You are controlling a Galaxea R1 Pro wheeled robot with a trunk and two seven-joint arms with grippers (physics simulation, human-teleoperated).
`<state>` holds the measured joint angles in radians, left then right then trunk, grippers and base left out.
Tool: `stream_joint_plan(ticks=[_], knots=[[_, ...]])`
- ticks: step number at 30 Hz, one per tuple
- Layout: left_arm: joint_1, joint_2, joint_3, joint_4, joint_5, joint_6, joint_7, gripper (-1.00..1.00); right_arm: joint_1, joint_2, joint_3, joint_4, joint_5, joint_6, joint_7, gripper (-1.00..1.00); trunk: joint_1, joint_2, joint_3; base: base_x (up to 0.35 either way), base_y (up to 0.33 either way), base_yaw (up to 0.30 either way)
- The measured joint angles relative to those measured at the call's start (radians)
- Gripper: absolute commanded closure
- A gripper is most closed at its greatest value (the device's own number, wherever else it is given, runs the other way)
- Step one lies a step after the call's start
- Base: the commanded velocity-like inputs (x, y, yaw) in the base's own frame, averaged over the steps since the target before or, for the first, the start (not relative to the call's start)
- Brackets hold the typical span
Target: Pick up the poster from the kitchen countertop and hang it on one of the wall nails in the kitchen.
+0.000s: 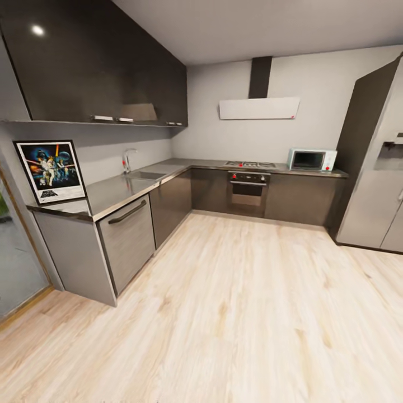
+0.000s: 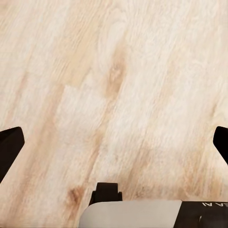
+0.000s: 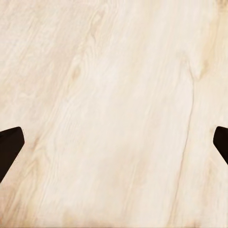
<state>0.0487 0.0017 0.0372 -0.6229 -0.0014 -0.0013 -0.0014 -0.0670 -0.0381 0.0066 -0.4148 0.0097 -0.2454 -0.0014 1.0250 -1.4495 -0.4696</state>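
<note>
The poster (image 1: 50, 170) stands upright at the near left end of the kitchen countertop (image 1: 120, 190), leaning against the wall, with its Star Wars artwork facing into the room. The dark glossy countertop runs back along the left wall and turns right along the far wall. In the left wrist view my left gripper (image 2: 114, 145) is open, its black fingertips (image 2: 9, 147) far apart over bare wood floor. My right gripper (image 3: 114, 147) is open too, its fingertips (image 3: 9, 149) at the picture's edges over the floor. Both hold nothing and are far from the poster.
A sink with a tap (image 1: 130, 160) sits in the counter behind the poster. An oven (image 1: 248, 193), a microwave (image 1: 312, 159) and a white hood (image 1: 258, 108) line the far wall. A silver fridge (image 1: 380, 184) stands at the right. Light wood floor (image 1: 235, 313) spreads between.
</note>
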Motion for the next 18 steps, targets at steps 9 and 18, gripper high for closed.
stream_joint_plan(ticks=[9,18], knots=[[0.000,0.000,0.000,0.000,0.000,0.000,0.001,-1.00,0.000,0.000,-0.001,0.000,0.000,0.001,0.000,-1.00,0.000,0.000,0.000,0.000,0.002,0.280],[0.000,0.000,0.000,0.000,0.000,0.000,0.001,-1.00,0.000,0.000,-0.001,0.000,0.000,0.001,0.000,-1.00,0.000,0.000,0.000,0.000,0.000,0.280]])
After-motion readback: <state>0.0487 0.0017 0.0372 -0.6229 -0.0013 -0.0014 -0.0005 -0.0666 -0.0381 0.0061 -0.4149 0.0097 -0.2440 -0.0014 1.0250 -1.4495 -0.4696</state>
